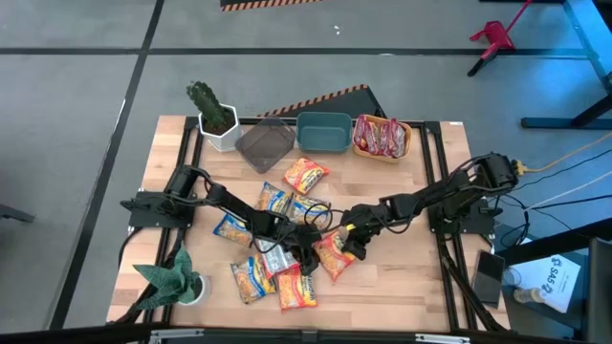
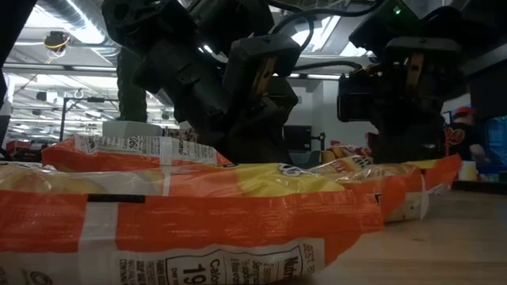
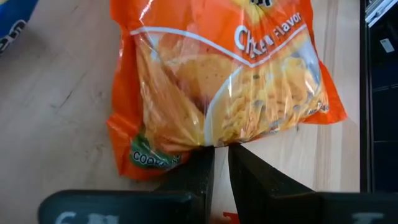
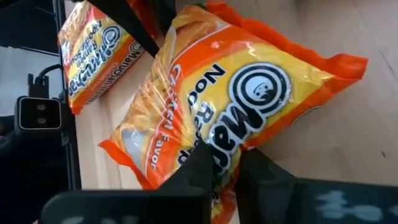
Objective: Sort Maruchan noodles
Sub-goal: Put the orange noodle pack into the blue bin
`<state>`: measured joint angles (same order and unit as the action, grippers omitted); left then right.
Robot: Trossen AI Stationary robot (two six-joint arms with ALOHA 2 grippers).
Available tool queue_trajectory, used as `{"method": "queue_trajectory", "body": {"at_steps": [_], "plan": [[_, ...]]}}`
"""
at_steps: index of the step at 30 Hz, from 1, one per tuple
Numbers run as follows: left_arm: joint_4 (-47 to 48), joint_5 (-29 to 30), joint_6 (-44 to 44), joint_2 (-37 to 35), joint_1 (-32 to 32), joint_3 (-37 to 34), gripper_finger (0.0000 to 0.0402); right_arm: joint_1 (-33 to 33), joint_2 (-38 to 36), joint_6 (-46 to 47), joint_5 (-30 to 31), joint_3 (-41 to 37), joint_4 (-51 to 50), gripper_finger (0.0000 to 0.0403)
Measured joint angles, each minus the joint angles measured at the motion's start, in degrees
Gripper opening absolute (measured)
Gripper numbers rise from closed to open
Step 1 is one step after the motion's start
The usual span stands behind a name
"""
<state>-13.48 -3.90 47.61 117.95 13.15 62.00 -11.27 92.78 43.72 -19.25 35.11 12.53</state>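
The wooden tabletop (image 1: pixel 167 158) is the biggest thing here, and both dark arms reach in over its middle. Along its far edge sit a cactus in a white pot (image 1: pixel 212 113), a grey bin (image 1: pixel 265 143), a teal bin (image 1: pixel 323 132) and a yellow bin (image 1: pixel 382 139) with red noodle packs (image 1: pixel 376 137) already inside. A second leafy plant (image 1: pixel 172 277) stands at the near left corner. The rest of the noodle packs lie loose in the middle and near part of the tabletop, some touching or lying over each other, like the orange pack (image 1: pixel 305 175) just in front of the teal bin and the blue and yellow pack (image 1: pixel 274 200) beside it. The left gripper (image 3: pixel 221 163) is low over the pile, and its fingers are close together, at the edge of an orange chicken pack (image 3: pixel 224 81) that lies flat on the wood. The right gripper (image 4: pixel 225 163) is just beside it, to the right of the pile, and its fingers are squeezed on the crinkly edge of the same orange pack (image 4: pixel 230 93), with one more orange pack (image 4: pixel 96 53) lying near that one
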Motion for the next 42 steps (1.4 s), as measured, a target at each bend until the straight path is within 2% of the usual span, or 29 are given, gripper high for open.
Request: {"method": "queue_trajectory", "body": {"at_steps": [3, 7, 13, 19, 23, 28, 32, 37, 42], "plan": [[-0.1, -1.6, 0.2, -0.5, 0.0, 0.0, 0.0043, 0.0, -0.6, 0.0, -0.1, 0.0, 0.0, 0.0023], [0.4, -6.0, 2.9, -2.4, -0.3, -0.3, 0.0043, 0.0, -3.0, 0.8, 0.6, 0.2, 0.4, 0.0007], [1.1, -10.6, 5.3, -11.3, -0.5, -0.2, 0.0043, 0.9, -11.0, 0.8, 6.2, 0.4, -1.0, 0.0003], [1.8, -10.1, 4.6, -23.2, -3.1, 0.1, 0.0043, 6.7, -20.3, -2.1, 13.7, 1.5, -4.0, 0.0001], [2.2, -11.1, 4.1, -29.6, -5.9, 0.1, 0.0043, 12.6, -22.4, -7.2, 16.2, 5.5, -8.1, 0.0000], [3.7, -13.0, 3.5, -37.3, -10.3, 0.1, 0.0043, 21.7, -21.2, -15.3, 20.1, 14.7, -17.4, 0.0000], [4.9, -13.2, 2.4, -43.9, -13.3, 0.1, 0.0043, 29.2, -18.2, -23.0, 25.1, 26.3, -31.1, 0.0000], [5.1, -12.9, 1.3, -49.9, -16.7, 0.0, 0.0043, 36.7, -10.2, -29.1, 30.9, 41.6, -50.6, 0.0000], [5.4, -13.3, -0.3, -54.0, -19.3, 0.1, 0.0043, 40.5, -0.5, -30.6, 32.7, 52.1, -60.2, 0.0000]]}}
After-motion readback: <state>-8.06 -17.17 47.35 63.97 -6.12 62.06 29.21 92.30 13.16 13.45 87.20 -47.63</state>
